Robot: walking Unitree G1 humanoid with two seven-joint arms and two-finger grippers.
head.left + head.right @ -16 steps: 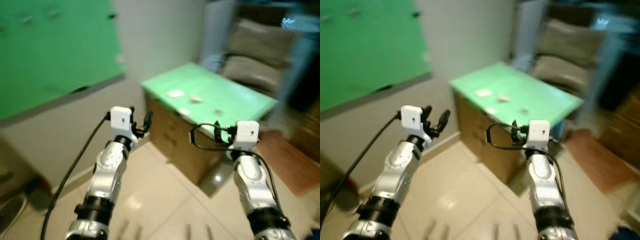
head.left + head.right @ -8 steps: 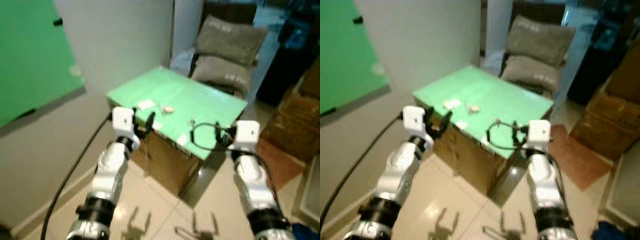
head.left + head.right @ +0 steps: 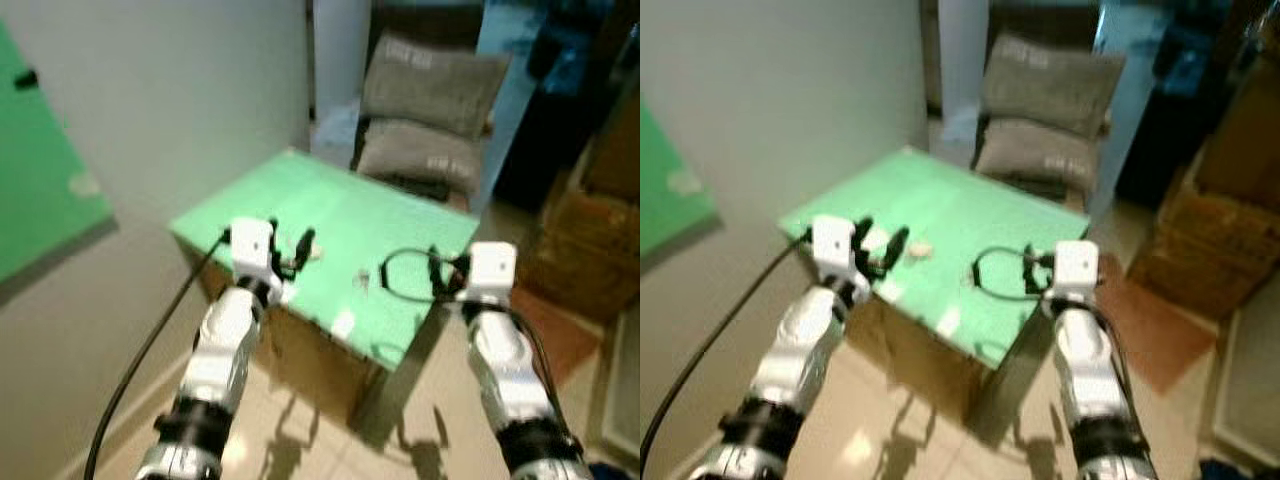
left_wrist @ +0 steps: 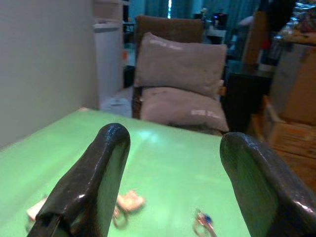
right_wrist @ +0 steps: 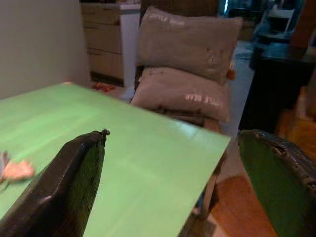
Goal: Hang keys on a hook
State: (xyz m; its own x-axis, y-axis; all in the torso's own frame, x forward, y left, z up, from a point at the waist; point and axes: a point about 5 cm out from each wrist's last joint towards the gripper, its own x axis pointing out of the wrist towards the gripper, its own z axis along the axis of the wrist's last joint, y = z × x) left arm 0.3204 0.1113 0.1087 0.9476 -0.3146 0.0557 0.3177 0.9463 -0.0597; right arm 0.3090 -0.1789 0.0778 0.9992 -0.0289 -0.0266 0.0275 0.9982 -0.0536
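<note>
A small key ring with a blue bit (image 4: 201,223) lies on the green tabletop (image 3: 400,215), a little ahead of my grippers. Beside it sits another ring with a tan tag (image 4: 129,201), also seen as a pale tag (image 3: 316,254) in the left eye view. My left gripper (image 3: 290,245) hovers open over the table's near-left edge, its fingers (image 4: 101,168) wide apart and empty. My right gripper (image 3: 447,270) is open too, held over the table's near-right edge with nothing in it. A green board (image 3: 40,190) hangs on the wall at far left, with a small dark fitting (image 3: 25,78) on it.
Behind the table stands a chair with two grey cushions (image 3: 430,90). Cardboard boxes (image 3: 590,220) are stacked at the right. The table is a brown box (image 3: 310,360) on a pale tiled floor (image 3: 400,440). A grey wall (image 3: 180,100) runs along the left.
The camera has swung right and come closer: the table now lies under both grippers and the green board has slid to the left edge. Both arms keep the same raised, open pose.
</note>
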